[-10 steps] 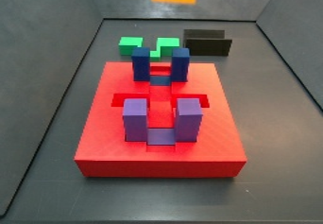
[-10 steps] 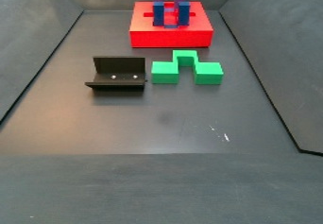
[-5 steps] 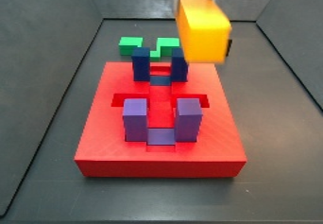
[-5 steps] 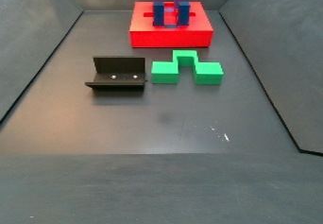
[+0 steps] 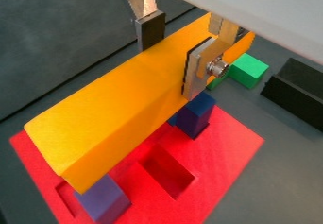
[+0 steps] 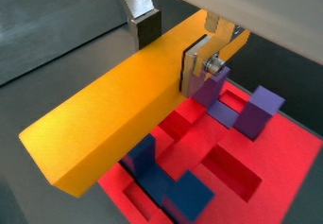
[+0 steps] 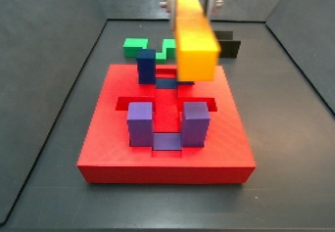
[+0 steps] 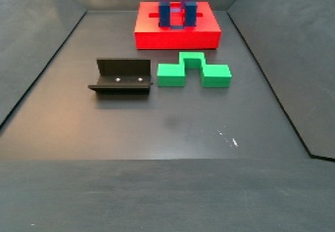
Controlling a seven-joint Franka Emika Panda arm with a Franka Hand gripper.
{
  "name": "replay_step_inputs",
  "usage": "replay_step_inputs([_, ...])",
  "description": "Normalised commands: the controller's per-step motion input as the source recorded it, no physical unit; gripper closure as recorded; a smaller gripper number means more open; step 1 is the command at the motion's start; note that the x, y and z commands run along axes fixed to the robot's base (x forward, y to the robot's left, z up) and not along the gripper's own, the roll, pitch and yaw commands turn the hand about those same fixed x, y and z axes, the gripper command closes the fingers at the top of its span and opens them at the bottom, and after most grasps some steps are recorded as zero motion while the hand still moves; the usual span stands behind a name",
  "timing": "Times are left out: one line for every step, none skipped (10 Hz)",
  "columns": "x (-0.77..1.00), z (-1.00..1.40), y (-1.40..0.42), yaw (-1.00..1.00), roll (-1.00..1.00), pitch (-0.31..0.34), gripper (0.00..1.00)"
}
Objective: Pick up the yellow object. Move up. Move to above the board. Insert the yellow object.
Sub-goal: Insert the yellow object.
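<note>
Yellow object (image 7: 194,35), clamped in the gripper (image 5: 177,46) fingers at top centre above the board (image 7: 165,162), may snag posts (image 7: 140,121) if misaligned.

Yellow object (image 5: 120,114): yellow top, orange-shaded sides, held above the board between the gripper (image 5: 177,41) plates, silver with dark pads. Board (image 7: 105,153): plain red. Posts: blue (image 7: 144,69), purple (image 7: 139,121). Green blocks (image 8: 191,71): bright green. Fixture (image 8: 121,77): black. Tray floor (image 8: 170,138): dark grey with faint white specks.
</note>
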Motion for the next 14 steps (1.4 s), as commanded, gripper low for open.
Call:
replay_step_inputs([-0.24, -0.38, -0.05, -0.18, 0.12, 0.0, 1.0])
replay_step_inputs([-0.23, -0.45, -0.06, -0.15, 0.11, 0.0, 1.0])
replay_step_inputs([-0.14, -0.39, -0.09, -0.09, 0.09, -0.019, 1.0])
replay_step_inputs([-0.01, -0.03, 0.0, 0.0, 0.0, 0.0, 1.0])
replay_step_inputs([-0.01, 0.05, 0.0, 0.0, 0.0, 0.0, 1.0])
replay_step_inputs([0.0, 0.09, 0.0, 0.01, -0.02, 0.0, 1.0])
replay_step_inputs([0.0, -0.03, -0.09, 0.07, 0.05, 0.0, 1.0])
replay_step_inputs([0.0, -0.15, -0.16, 0.07, 0.11, 0.0, 1.0])
replay_step_inputs([0.0, -0.23, -0.17, 0.07, 0.15, 0.0, 1.0])
replay_step_inputs([0.09, -0.37, -0.11, 0.12, 0.22, 0.0, 1.0])
replay_step_inputs([0.16, -0.41, -0.06, 0.14, 0.23, -0.011, 1.0])
replay_step_inputs([0.15, -0.36, -0.04, 0.13, 0.23, -0.009, 1.0])
replay_step_inputs([0.08, -0.28, -0.06, 0.09, 0.18, 0.0, 1.0])
replay_step_inputs([0.01, -0.21, -0.07, 0.04, 0.14, 0.0, 1.0])
